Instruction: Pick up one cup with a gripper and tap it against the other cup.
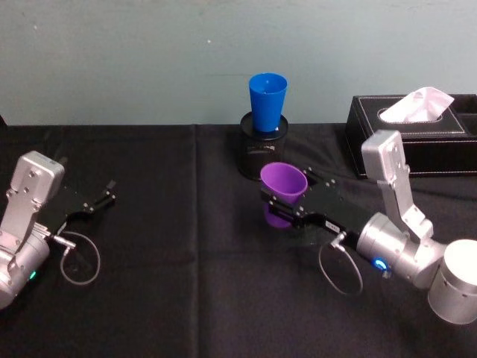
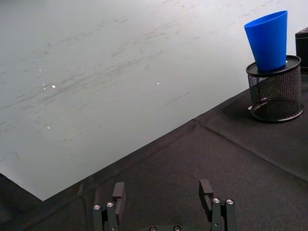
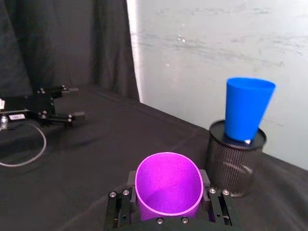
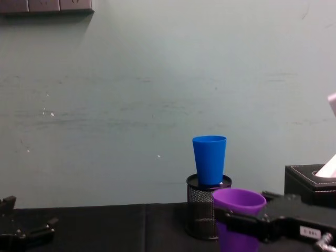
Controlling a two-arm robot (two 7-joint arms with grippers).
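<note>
- Since my right gripper (image 3: 168,204) clamps the purple cup (image 3: 168,185), a hard tap could topple the blue cup (image 3: 246,108) off its mesh holder (image 3: 236,163).
- Left gripper (image 2: 163,197) parked open.

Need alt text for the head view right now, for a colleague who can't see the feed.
The right gripper holds an upright purple cup between its fingers, just in front of a blue cup that sits on an upturned black mesh pen holder. The left gripper rests open on the black table at far left; a black tissue box stands at back right.
</note>
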